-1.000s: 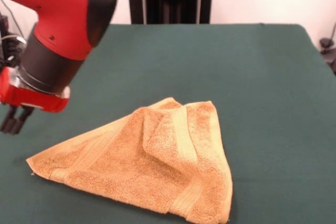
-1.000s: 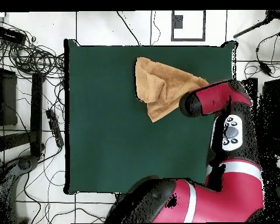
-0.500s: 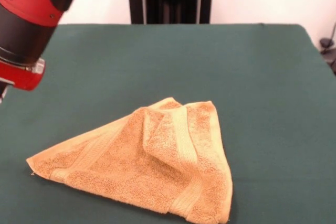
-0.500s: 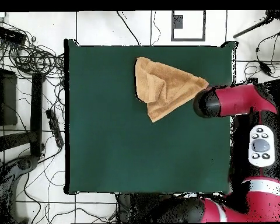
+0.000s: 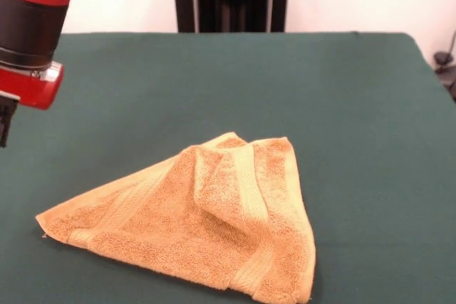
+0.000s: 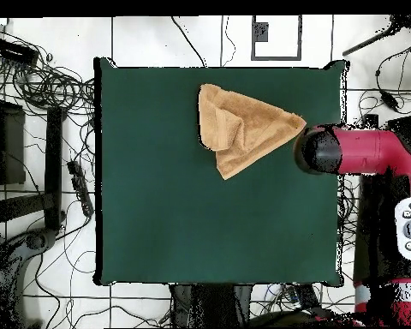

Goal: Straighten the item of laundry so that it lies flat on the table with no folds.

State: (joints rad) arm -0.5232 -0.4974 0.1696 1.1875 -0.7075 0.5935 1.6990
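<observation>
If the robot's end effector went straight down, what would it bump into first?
Probably the dark green felt table, near its edge. The end effector points down beside the folded orange-tan terry towel, not over it; depth is unclear.

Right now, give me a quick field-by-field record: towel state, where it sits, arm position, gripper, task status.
towel: folded over into a rough triangle, ridges through the middle, not flat
location: on the table, near one long edge in the overhead view
arm: off to the side by the towel's pointed corner, not touching it
gripper: only partly visible at the frame edge, state unclear
task status: not done
</observation>
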